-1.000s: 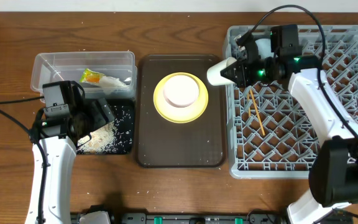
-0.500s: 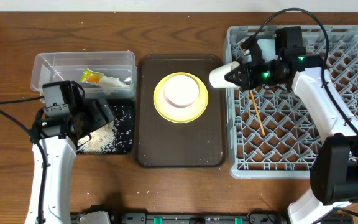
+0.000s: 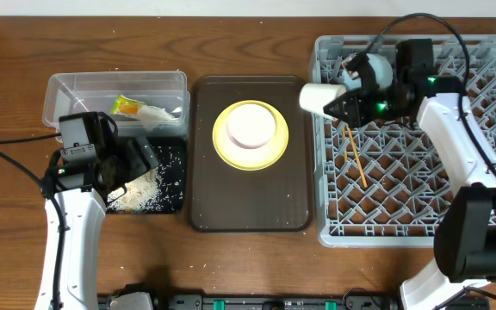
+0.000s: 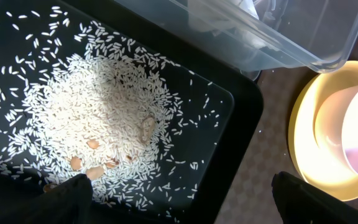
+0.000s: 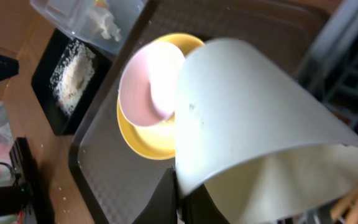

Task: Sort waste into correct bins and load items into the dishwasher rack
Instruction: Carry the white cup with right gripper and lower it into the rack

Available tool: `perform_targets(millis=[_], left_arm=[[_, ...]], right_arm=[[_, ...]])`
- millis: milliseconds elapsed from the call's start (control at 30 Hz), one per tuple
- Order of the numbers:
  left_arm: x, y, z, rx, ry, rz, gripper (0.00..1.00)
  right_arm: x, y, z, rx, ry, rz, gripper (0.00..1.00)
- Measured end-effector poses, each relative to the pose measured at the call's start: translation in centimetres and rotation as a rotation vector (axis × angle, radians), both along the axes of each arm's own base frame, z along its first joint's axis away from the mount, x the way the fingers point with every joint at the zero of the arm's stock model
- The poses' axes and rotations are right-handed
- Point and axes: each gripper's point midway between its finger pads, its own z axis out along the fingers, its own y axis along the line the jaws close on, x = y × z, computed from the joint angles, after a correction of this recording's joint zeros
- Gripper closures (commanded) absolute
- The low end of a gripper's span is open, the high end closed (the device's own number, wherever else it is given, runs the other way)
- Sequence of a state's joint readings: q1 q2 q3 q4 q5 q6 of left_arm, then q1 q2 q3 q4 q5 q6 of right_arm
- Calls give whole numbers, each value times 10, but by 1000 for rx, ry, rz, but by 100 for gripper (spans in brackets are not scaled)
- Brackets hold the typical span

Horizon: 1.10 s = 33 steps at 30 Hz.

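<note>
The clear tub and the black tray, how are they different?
The clear tub is see-through with tall walls; the black tray is dark and shallow. The clear tub holds a snack wrapper and a white wrapper; the black tray holds loose rice. Both are rectangular and sit side by side.

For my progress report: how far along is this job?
Done: colourful snack wrapper and white wrapper in the clear plastic tub, white rice grains in the shallow black tray, two thin wooden chopsticks in the grey pegged rack. In hand: right fingers hold the small white cup. Left: yellow plate, pale pink bowl.
</note>
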<state>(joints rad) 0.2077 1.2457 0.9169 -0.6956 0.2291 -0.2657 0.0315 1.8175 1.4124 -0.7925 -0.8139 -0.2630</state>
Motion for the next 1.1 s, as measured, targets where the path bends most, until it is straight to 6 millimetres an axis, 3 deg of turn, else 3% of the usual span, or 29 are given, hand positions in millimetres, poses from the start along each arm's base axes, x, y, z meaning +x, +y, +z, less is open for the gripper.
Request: perform_targets(millis=[1100], left_arm=[[0,0,0,0,0,0,5]], right_arm=[[-15,-6,-15,-61,-40,93,99]])
